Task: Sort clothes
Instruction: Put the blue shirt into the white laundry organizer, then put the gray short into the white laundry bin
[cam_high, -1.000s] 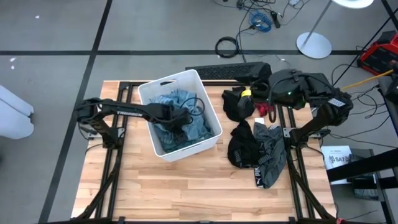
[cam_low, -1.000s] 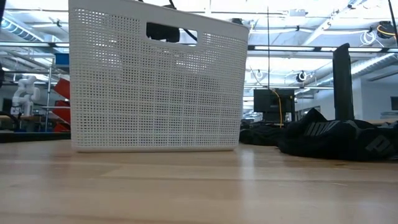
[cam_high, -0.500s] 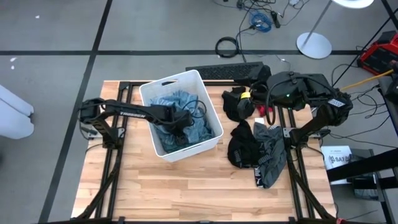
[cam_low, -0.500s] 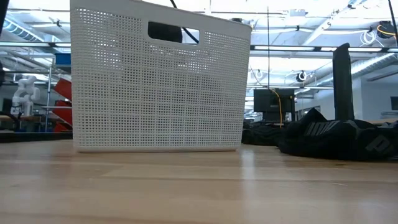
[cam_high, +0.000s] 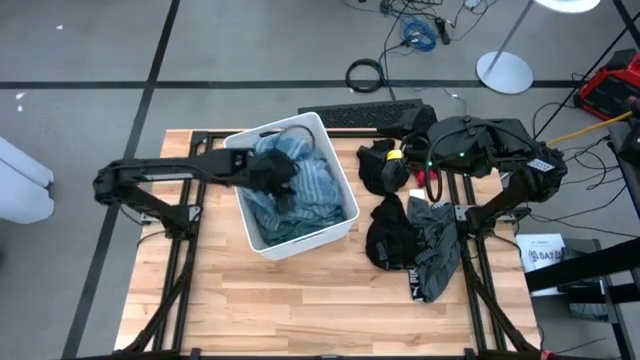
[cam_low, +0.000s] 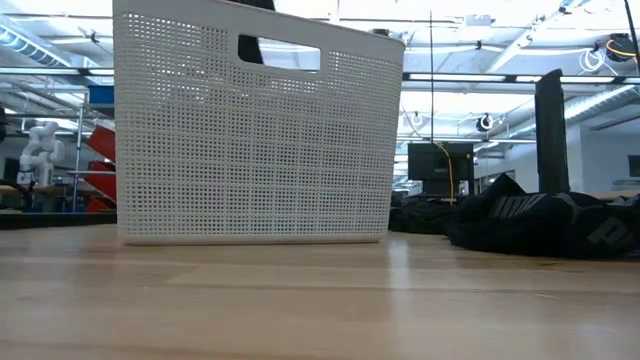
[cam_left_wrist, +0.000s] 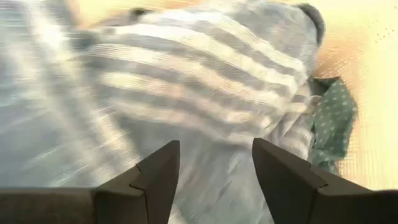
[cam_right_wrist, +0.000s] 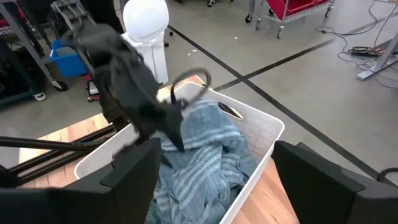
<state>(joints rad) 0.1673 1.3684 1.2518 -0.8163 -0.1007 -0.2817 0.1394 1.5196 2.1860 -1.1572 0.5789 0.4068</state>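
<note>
Bin (cam_high: 335, 168) holds teal striped garment (cam_high: 310, 195); left gripper (cam_high: 275, 172) above it, jaws wide, empty. Right gripper (cam_right_wrist: 214, 180) waits wide by dark clothes (cam_high: 400, 240). Rec: drop straight down, pinch one fold deep, lift slow.

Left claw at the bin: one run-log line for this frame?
left claw: open, over white bin, above teal striped garment | right claw: open, waiting by dark clothes pile | holding: nothing seen

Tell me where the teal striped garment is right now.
High view: the teal striped garment lies in the white bin at table centre, under the left gripper. The dark clothes lie to its right.
</note>
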